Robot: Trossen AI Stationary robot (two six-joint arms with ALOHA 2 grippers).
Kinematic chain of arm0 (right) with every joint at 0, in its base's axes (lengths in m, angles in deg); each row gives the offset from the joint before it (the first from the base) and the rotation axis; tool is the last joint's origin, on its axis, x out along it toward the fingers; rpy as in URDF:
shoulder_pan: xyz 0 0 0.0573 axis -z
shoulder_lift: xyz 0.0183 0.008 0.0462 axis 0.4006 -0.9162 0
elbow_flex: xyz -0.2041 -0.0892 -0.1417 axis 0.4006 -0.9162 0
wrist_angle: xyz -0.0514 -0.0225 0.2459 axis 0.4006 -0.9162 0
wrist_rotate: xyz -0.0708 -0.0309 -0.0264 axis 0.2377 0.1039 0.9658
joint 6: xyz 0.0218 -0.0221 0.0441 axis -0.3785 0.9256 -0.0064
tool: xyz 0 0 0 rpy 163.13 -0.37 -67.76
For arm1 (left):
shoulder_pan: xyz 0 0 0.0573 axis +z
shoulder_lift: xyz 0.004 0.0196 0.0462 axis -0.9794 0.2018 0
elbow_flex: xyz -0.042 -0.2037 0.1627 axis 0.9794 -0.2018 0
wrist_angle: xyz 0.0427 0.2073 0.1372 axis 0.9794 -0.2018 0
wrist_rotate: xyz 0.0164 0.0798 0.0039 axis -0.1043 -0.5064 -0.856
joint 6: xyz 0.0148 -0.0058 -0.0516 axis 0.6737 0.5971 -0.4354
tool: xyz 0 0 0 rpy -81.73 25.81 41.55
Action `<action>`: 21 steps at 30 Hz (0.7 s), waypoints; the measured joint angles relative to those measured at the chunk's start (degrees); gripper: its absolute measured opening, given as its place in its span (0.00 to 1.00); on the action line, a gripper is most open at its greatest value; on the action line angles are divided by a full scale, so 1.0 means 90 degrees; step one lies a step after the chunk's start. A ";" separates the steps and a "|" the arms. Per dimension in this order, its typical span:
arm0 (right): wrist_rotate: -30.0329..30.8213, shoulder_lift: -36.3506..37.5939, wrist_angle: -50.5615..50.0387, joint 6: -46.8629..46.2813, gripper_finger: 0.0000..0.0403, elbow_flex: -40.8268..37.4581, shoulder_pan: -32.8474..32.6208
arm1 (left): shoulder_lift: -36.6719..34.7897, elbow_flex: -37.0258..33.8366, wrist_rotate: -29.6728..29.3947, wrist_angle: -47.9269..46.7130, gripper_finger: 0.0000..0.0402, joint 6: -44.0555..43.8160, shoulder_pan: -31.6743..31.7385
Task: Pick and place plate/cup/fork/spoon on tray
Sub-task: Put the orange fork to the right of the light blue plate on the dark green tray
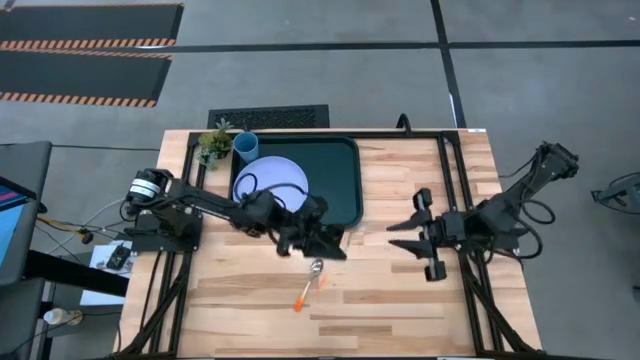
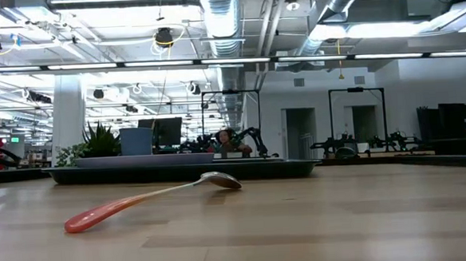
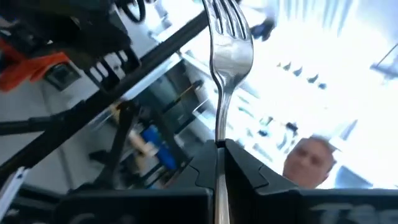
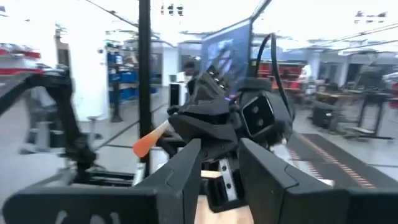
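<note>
From above, the left gripper (image 1: 322, 238) hangs over the table (image 1: 420, 310) just off the front edge of the tray (image 1: 340, 180), its dark body hiding whatever it holds. The plate (image 1: 270, 180) lies on the tray just behind this gripper, and the cup (image 1: 245, 147) stands farther back, at the tray's far corner beside a small plant (image 1: 214, 141). The spoon (image 1: 307, 283) lies on the wood just in front of the gripper, apart from it. The right gripper (image 1: 418, 236) waits well off to the side with its fingers partly open and nothing between them.

From table height, the spoon (image 2: 149, 200) rests on the wood with its bowl raised off the surface, and the tray (image 2: 183, 171) sits behind it with the plate (image 2: 143, 160) on it and the cup (image 2: 136, 140) beyond.

In the left wrist picture, the two dark fingers (image 3: 255, 171) are pinched together on the shaft of the fork (image 3: 227, 56), whose tines point away from the gripper.

In the right wrist picture, this arm's own fingers (image 4: 273, 180) stand apart, empty. Ahead of them the left gripper (image 4: 211, 124) shows with the fork's orange handle (image 4: 152, 140) sticking out of it.
</note>
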 joint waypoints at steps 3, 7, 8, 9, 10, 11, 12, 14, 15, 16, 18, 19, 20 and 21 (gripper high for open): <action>-0.0010 -0.0083 0.0014 -0.0021 0.42 0.0000 0.0343 | 0.0004 -0.0194 0.0033 0.0383 0.00 -0.0308 0.0093; -0.0960 -0.0284 0.0558 -0.0037 0.57 -0.0002 0.1079 | 0.0005 -0.0205 0.0260 0.0577 0.00 -0.0437 0.0111; -0.1284 -0.0362 0.0786 -0.0086 0.61 -0.0002 0.1301 | 0.0005 -0.0205 0.0309 0.0569 0.00 -0.0433 0.0119; -0.1558 -0.0454 0.1023 -0.0152 0.63 -0.0002 0.1483 | 0.0007 -0.0205 0.0348 0.0544 0.00 -0.0436 0.0128; -0.1820 -0.0553 0.1253 -0.0213 0.66 -0.0002 0.1671 | 0.0007 -0.0205 0.0369 0.0539 0.00 -0.0436 0.0128; -0.2087 -0.0648 0.1446 -0.0243 0.67 -0.0002 0.1851 | 0.0007 -0.0205 0.0368 0.0545 0.00 -0.0438 0.0130; -0.2365 -0.0746 0.1660 -0.0263 0.68 -0.0002 0.2011 | 0.0007 -0.0205 0.0375 0.0552 0.00 -0.0438 0.0139; -0.2929 -0.0940 0.2102 -0.0410 0.68 -0.0002 0.2265 | 0.0007 -0.0205 0.0441 0.0542 0.00 -0.0451 0.0140; -0.3194 -0.1013 0.2281 -0.0483 0.68 -0.0002 0.2358 | 0.0007 -0.0205 0.0447 0.0542 0.00 -0.0457 0.0140; -0.3411 -0.1079 0.2430 -0.0545 0.68 -0.0002 0.2430 | 0.0007 -0.0205 0.0456 0.0547 0.00 -0.0458 0.0140; -0.3671 -0.1191 0.2706 -0.0566 0.68 0.0000 0.2487 | 0.0007 -0.0205 0.0467 0.0548 0.00 -0.0464 0.0140; -0.3755 -0.1217 0.2761 -0.0562 0.68 0.0000 0.2496 | 0.0007 -0.0205 0.0467 0.0546 0.00 -0.0472 0.0140; -0.3837 -0.1224 0.2767 -0.0564 0.68 0.0000 0.2517 | 0.0007 -0.0205 0.0467 0.0546 0.00 -0.0474 0.0140; -0.3900 -0.1221 0.2776 -0.0564 0.68 0.0000 0.2519 | 0.0007 -0.0205 0.0466 0.0548 0.00 -0.0474 0.0143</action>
